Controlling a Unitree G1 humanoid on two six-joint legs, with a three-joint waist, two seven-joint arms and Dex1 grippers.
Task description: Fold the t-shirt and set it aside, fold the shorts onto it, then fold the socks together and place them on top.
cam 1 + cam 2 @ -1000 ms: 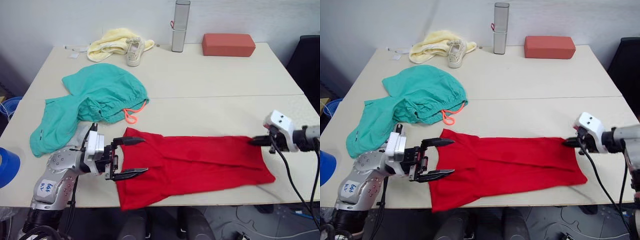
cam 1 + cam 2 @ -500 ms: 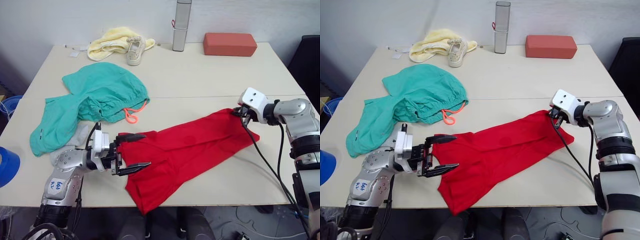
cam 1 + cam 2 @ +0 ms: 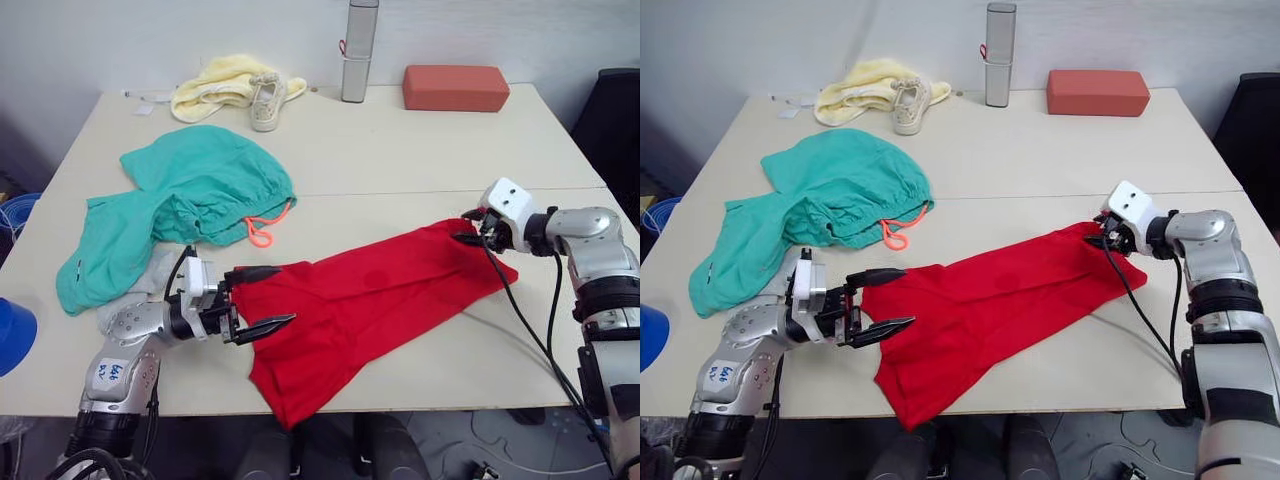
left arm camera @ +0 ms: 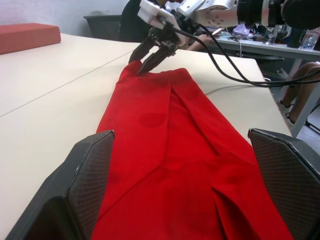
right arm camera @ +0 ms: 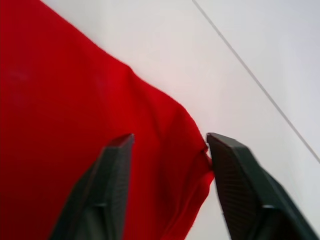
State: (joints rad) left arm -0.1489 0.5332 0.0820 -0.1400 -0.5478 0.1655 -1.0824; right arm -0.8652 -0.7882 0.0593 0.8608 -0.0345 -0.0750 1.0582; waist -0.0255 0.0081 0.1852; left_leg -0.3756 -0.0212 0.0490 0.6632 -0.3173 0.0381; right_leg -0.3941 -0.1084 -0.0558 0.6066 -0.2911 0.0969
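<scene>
**T-shirt: handling properties and orientation**

The bright red short-sleeved cotton t-shirt [image 3: 375, 300] lies narrowed into a long band at the lower centre of the head views, on the pale beige table [image 3: 420, 150]; one corner overhangs the table's near edge. Judged from its creases, the fabric is light, limp and non-fragile; it will sag and drag if lifted at one point, so hold it at both short ends, at corners or hems.

Long axis: diagonal, from lower left to right of centre; which end is the neck cannot be determined.

The left gripper [image 3: 257, 300] sits at the lower-left end, jaws spread wide, one finger over the cloth edge, holding nothing. The right gripper [image 3: 1102, 238] is at the opposite end; in its wrist view the fingers [image 5: 112, 190] stand apart astride the cloth edge, probably not clamped.

The teal-green soft fabric shorts [image 3: 185, 205] lie crumpled at left, apart from the t-shirt.
</scene>
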